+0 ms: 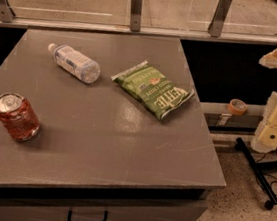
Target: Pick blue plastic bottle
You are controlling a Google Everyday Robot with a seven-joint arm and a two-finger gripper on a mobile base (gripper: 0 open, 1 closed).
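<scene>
The blue plastic bottle [74, 63] lies on its side at the back left of the grey table [124, 146]. It is clear, with a pale blue-and-white label, and its white cap points to the back left. My arm and gripper [272, 130] hang off the table's right side, over the floor. They are far from the bottle and hold nothing that I can see.
A green chip bag [153, 89] lies flat to the right of the bottle. A reddish-orange can [16, 116] lies near the table's left edge. A glass rail with metal posts [136, 7] runs behind the table. A tape roll [237, 106] and a black stand [257, 172] are at the right.
</scene>
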